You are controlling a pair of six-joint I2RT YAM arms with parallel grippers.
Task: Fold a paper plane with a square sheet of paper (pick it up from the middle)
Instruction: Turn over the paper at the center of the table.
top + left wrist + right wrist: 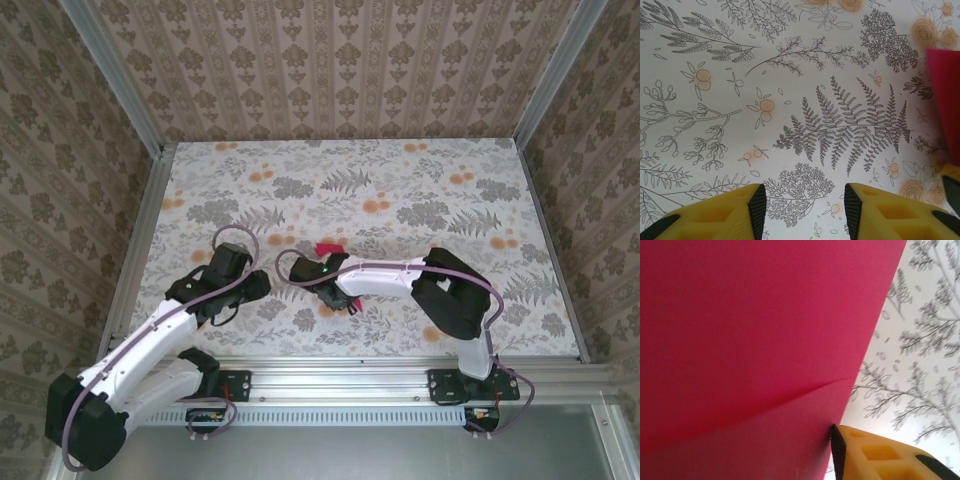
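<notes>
Magenta-red and thin, the sheet of paper (750, 340) sits close against the right wrist camera, plain and unmarked; one straight crease runs across it from the lower left up to its right edge. From above, a small red corner of it pokes out just beyond the tip of the right arm, near the middle of the bench (420, 190).

The right claw (325, 265) sits at that paper; in its own view one yellow finger (875, 455) with a black pad lies right at the sheet's lower right edge, the paper covers the other side, and I cannot tell whether the claw is clamped on the sheet or merely beside it.

The left claw (805, 205) stands open, its two yellow fingers apart with bare fern print between them and nothing held. The red paper stands at the right border of its view, apart from its fingers; just below the paper a further yellow and black piece (952, 182) shows, too cropped to identify.

The bench wears a pale cloth-like covering printed with grey ferns, leafy sprigs and orange flowers. Beige damask-patterned wallpaper (330, 70) encloses it on three sides; an aluminium rail (350, 368) runs along the near edge; purple cables (235, 232) loop beside both arms.
</notes>
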